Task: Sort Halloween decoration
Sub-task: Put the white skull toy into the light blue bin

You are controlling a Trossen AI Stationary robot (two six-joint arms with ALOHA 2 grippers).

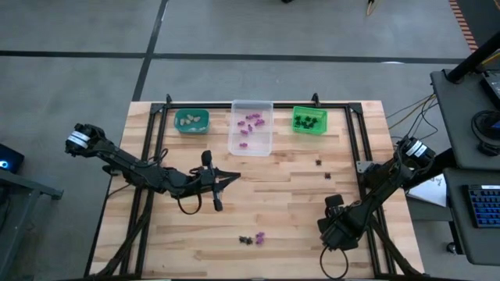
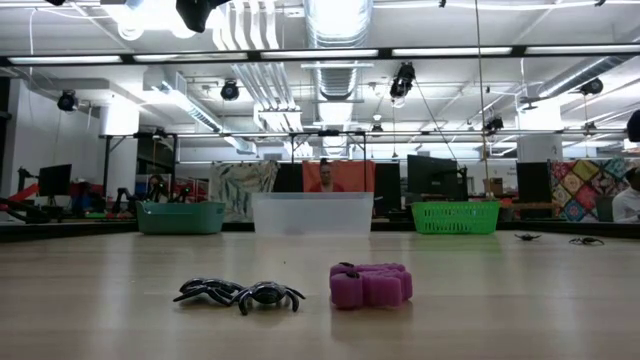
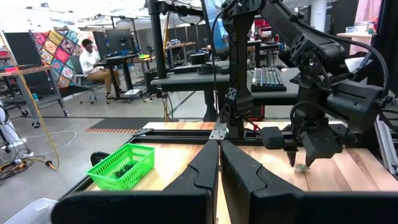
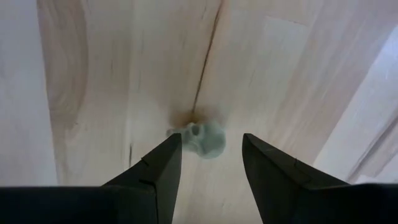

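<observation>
Pale skull trinket (image 4: 200, 138) lies on the bare wooden counter (image 1: 281, 195), lower right of the high view, hidden there under the right arm's wrist. In the right wrist view it sits at frame centre, just beyond the two dark fingertips and in line with the gap between them. Right tool (image 4: 210, 158) points straight down over it, parted wider than the trinket, holding nothing. The skull's longer side runs across the gap, finger to finger. Judgement: a straight descent with a slight forward shift should bracket it; the fit looks fairly close, so a finger could clip and flick it.

Other loose pieces: two black spiders (image 2: 240, 293) and a purple piece (image 2: 371, 284) near the bottom centre of the high view, to the left of the right arm; two small dark bits (image 1: 322, 168) right of centre.

Bins along the top edge of the counter: teal bin (image 1: 191, 121) with pale pieces, clear bin (image 1: 251, 127) with purple, green bin (image 1: 309, 120) with black. The pale one likely goes to teal, the farthest bin from this arm.

Left tool (image 1: 232, 179) hovers mid-counter, fingers pressed together, empty. The right arm is plainly nearer the skull.
</observation>
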